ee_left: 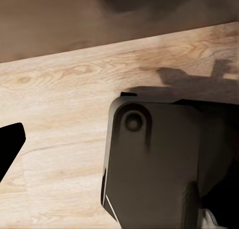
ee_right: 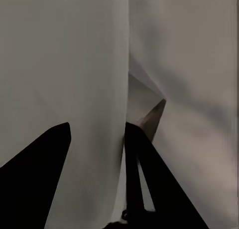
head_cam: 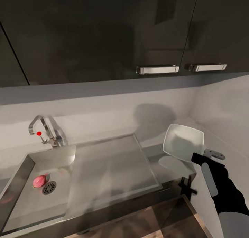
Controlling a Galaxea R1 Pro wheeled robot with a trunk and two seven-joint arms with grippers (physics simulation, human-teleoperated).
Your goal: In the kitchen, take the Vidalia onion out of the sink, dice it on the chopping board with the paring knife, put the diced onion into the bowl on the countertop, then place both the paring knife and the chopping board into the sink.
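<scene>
The Vidalia onion (head_cam: 40,180), a small pinkish-red ball, lies in the sink (head_cam: 31,207) beside the round drain (head_cam: 49,187). To the right, the white squarish bowl (head_cam: 183,141) hangs tilted above the countertop (head_cam: 154,151), its hollow facing me. My right gripper (head_cam: 199,157) is shut on its lower rim. In the right wrist view the bowl's pale wall (ee_right: 74,64) runs between the two dark fingers of that gripper (ee_right: 97,136). One dark fingertip (ee_left: 9,149) of the left gripper shows over wooden floor. The chopping board and the paring knife are out of view.
A chrome tap (head_cam: 46,127) with a red knob (head_cam: 39,133) stands behind the basin. A steel drainer (head_cam: 110,169) lies between basin and bowl. Dark wall cupboards with metal handles (head_cam: 157,69) hang overhead. A pale wall (head_cam: 224,106) closes the right corner. The robot's base (ee_left: 159,159) shows over the floor.
</scene>
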